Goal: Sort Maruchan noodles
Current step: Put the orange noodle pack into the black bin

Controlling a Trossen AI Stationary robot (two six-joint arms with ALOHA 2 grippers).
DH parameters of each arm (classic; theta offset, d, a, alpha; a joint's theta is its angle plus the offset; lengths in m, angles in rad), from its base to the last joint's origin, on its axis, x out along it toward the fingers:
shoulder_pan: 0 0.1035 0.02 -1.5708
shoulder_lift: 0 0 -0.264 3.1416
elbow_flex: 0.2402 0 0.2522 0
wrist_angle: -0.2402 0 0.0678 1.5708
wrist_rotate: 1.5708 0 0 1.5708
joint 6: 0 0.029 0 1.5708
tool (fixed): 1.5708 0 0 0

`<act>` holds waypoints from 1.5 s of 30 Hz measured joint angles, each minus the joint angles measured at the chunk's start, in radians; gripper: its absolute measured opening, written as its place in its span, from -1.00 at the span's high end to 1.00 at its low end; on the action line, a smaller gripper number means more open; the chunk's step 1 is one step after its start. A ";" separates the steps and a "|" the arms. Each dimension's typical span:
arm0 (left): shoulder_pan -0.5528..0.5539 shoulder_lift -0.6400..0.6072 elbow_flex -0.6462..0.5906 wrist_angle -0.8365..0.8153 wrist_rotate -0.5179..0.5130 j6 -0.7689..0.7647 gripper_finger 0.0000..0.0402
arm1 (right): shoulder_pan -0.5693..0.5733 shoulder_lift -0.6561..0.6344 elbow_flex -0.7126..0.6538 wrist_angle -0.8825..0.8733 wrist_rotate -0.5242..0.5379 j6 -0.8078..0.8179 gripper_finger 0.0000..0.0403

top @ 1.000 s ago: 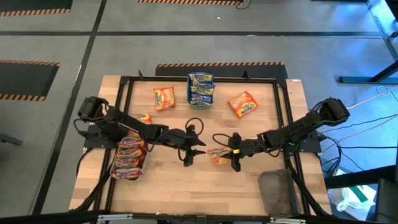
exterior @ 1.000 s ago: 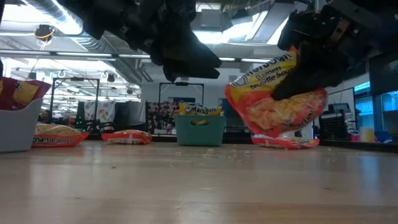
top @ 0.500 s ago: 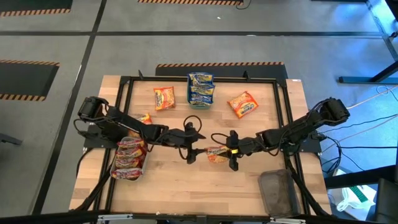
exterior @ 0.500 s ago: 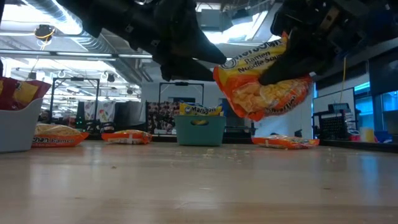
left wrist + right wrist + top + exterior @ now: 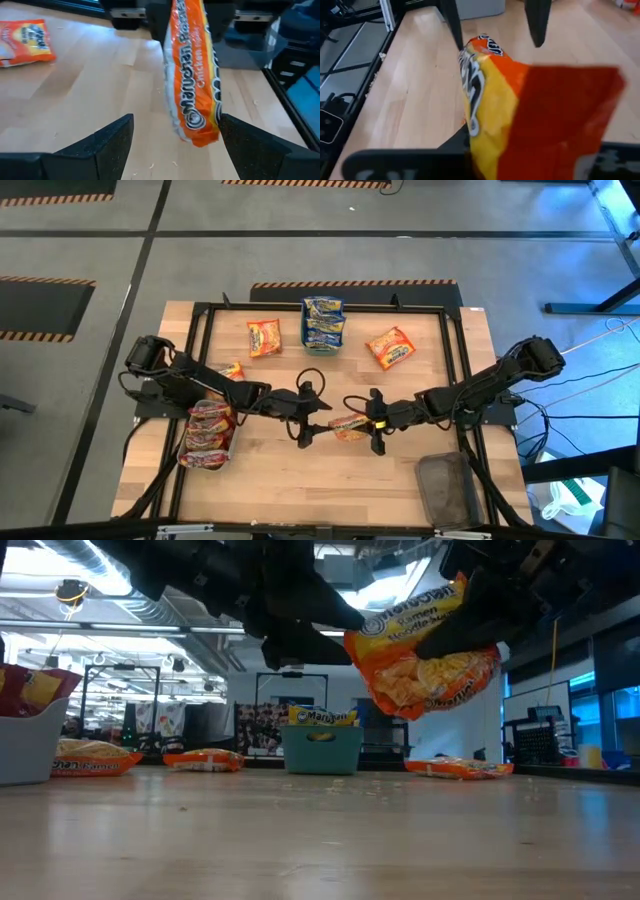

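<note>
- While the right end effector [image 5: 375, 423] grips an orange Maruchan packet [image 5: 350, 425] clear of the counter [image 5: 330, 480], the packet hangs well in front of the teal bin [image 5: 323, 338], near counter centre.
- Left end effector [image 5: 305, 420], fingers spread open, sits just beside that packet on the side away from the right arm; the left wrist view shows the packet [image 5: 192, 75] edge-on between its two fingers, not pinched.
- Low view: packet [image 5: 425, 655] tilted, well above the wood.
- Teal bin at the far edge holds the blue-and-yellow packets [image 5: 324, 320].
- Loose orange packet [image 5: 264, 337] lies left of the bin, another orange packet [image 5: 390, 347] right of it.
- Grey-white tray [image 5: 205, 455], far to the bin's left and nearer the front, is stacked with red-pink packets [image 5: 209, 430]; one more packet [image 5: 231, 370] sits just behind that stack.
- Dark tray [image 5: 447, 488] at the front corner, right of the bin.
</note>
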 joint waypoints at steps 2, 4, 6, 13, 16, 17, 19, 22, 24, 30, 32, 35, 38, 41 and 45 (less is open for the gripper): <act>-0.001 0.001 -0.001 -0.029 0.034 0.017 -0.45 | -0.001 -0.015 0.000 0.018 0.025 -0.011 0.71; -0.006 0.003 -0.007 -0.078 0.051 0.018 -0.45 | -0.003 -0.035 0.005 0.028 0.040 -0.013 0.70; -0.006 -0.005 -0.003 -0.079 0.050 0.010 -0.45 | -0.003 -0.045 0.002 0.002 0.046 -0.015 0.68; -0.005 -0.005 -0.003 0.020 0.014 0.013 -0.45 | -0.002 -0.054 0.002 0.085 0.046 -0.077 0.72; -0.003 -0.005 -0.004 0.058 -0.048 0.021 -0.45 | -0.002 -0.042 0.002 0.136 0.058 -0.097 0.69; -0.003 -0.005 -0.004 0.079 -0.044 0.020 -0.45 | -0.002 -0.033 0.002 0.150 0.064 -0.102 0.68; -0.004 -0.002 -0.004 0.127 -0.010 0.022 -0.45 | -0.002 -0.019 0.001 0.151 0.079 -0.118 0.69; -0.004 0.011 -0.004 0.179 0.002 0.025 -0.45 | -0.002 0.004 0.001 0.234 0.087 -0.149 0.71; -0.004 0.012 -0.003 0.202 0.002 0.023 -0.45 | -0.002 0.016 0.001 0.298 0.087 -0.176 0.71; -0.004 0.020 -0.003 0.231 -0.025 0.009 -0.45 | -0.002 0.024 0.002 0.391 0.088 -0.221 0.67; -0.004 0.020 -0.003 0.250 -0.054 0.002 -0.44 | -0.002 0.024 0.001 0.393 0.088 -0.222 0.68; -0.004 0.020 -0.003 0.307 -0.058 0.001 -0.39 | -0.002 0.024 0.001 0.400 0.088 -0.221 0.69; 0.000 0.020 -0.003 0.295 -0.036 0.000 -0.27 | -0.002 0.024 0.001 0.409 0.088 -0.217 0.67; 0.000 0.020 -0.003 0.294 -0.028 0.000 -0.09 | -0.002 0.024 0.001 0.424 0.088 -0.217 0.62; 0.000 0.020 -0.003 0.295 -0.016 0.013 0.17 | -0.002 0.025 0.001 0.445 0.088 -0.217 0.56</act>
